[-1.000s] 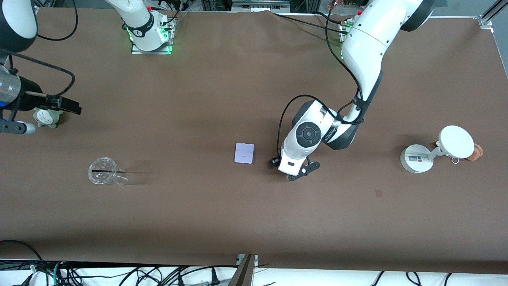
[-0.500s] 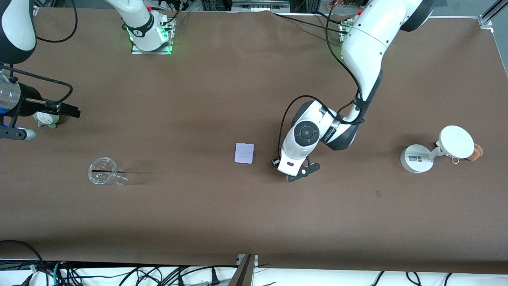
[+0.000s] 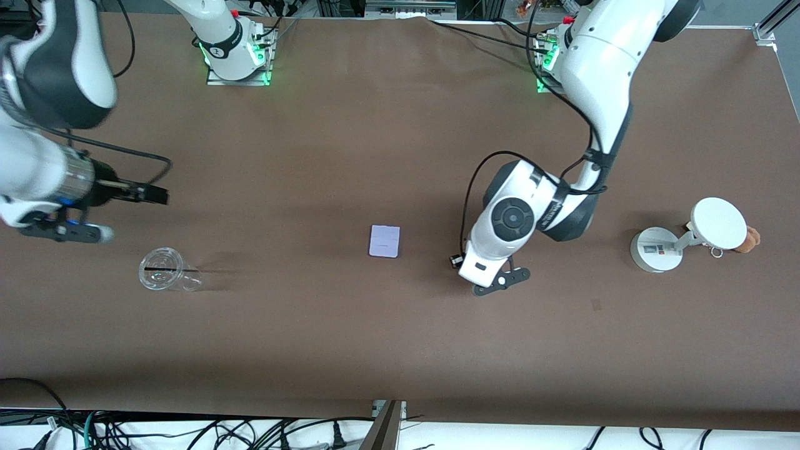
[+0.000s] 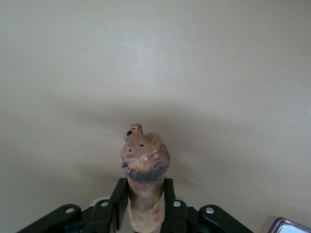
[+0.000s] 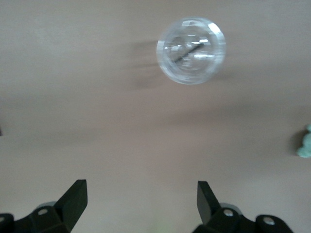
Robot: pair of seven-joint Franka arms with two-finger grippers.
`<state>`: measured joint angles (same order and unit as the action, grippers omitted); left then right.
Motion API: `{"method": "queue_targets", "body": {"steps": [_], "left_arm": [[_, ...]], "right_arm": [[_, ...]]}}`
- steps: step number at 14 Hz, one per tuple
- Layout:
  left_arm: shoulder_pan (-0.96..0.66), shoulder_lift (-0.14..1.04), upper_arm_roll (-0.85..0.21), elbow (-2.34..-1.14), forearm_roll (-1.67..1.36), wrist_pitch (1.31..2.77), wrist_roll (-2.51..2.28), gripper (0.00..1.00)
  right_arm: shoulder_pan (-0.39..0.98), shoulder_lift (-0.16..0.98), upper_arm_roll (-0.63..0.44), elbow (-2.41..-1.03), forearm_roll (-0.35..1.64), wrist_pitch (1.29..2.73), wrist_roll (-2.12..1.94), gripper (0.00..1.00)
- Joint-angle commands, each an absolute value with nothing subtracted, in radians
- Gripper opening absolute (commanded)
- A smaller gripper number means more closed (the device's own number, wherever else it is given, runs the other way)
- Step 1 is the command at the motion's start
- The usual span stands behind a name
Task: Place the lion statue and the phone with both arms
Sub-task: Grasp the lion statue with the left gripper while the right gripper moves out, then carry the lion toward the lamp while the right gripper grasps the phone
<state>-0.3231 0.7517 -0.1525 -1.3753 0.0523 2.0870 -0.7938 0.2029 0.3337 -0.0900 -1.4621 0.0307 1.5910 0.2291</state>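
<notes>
The lion statue [image 4: 145,158], a small brown figurine with a dark mane, is held between the fingers of my left gripper [image 4: 144,194], head pointing away from the hand. In the front view my left gripper [image 3: 484,272] hangs over bare table beside the phone [image 3: 384,241], toward the left arm's end, and the lion is hidden under the hand. The phone is a flat pale lavender rectangle lying in the middle of the table. My right gripper [image 3: 156,195] is open and empty, over the table near the clear cup. In the right wrist view my right gripper [image 5: 141,191] shows wide open.
A clear plastic cup [image 3: 164,270] with a straw lies toward the right arm's end; it also shows in the right wrist view [image 5: 191,50]. A grey-green plush [image 5: 305,141] lies nearby. A white round stand [image 3: 662,249] and an orange-brown plush [image 3: 750,239] are at the left arm's end.
My left gripper has moved with the lion away from the phone, toward the left arm's end of the table. My right arm has swung in from the table's end toward the cup.
</notes>
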Motion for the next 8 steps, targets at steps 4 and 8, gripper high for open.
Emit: {"method": "queue_targets", "body": {"steps": [4,8], "left_arm": [[-0.122,0.502,-0.172,-1.659,0.061,2.075,-0.467,0.0],[-0.017,0.451,-0.17,-1.735,0.061,2.074,-0.252,0.0]], "right_arm": [[0.425,0.517,-0.094,-1.448,0.044,1.82,0.506,1.0],[0.566,0.632,-0.094,-1.448,0.044,2.021,0.708,1.0]]}}
